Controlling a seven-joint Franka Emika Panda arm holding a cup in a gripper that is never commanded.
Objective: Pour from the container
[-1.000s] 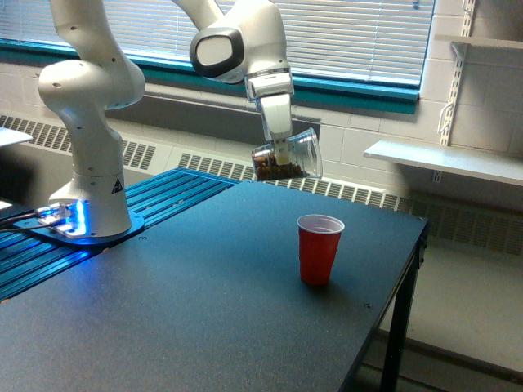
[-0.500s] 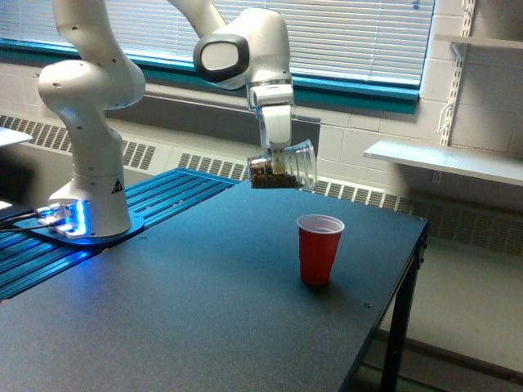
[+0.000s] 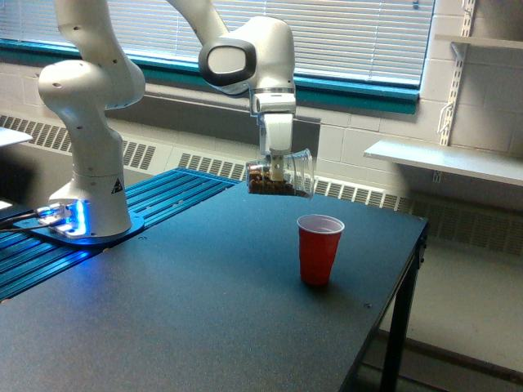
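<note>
- Above the dark table top (image 3: 188,310), your white Franka arm (image 3: 245,57) holds its gripper (image 3: 278,170) nearly sideways, clamped on the clear plastic container (image 3: 282,174).
- You can see the container lying almost on its side in the air, well clear of the table, its open mouth facing the exterior view's right and tipped slightly downward.
- Your brown granular bits (image 3: 268,185) sit heaped along the lower wall, mostly toward the closed end on the exterior view's left; none show at the mouth or in the air below it.
- Your opaque red plastic cup (image 3: 319,249) with the white inside stands upright on the table, below the container and off to the exterior view's right, apart from it.
- Between the container's mouth and the red cup's rim you have only open air; nothing stands in the way.
- At the exterior view's left, the arm's white base column (image 3: 94,171) stands on a plate lit with blue light (image 3: 69,219), on a blue ribbed surface (image 3: 155,204) beside the table.
- Behind the arm you have a window with white blinds (image 3: 351,33) over a teal sill (image 3: 351,88), and a painted block wall with a radiator grille (image 3: 351,192) along its foot.
- At the exterior view's right, a white wall shelf (image 3: 441,161) juts out on brackets, well away from the table edge (image 3: 413,261).
</note>
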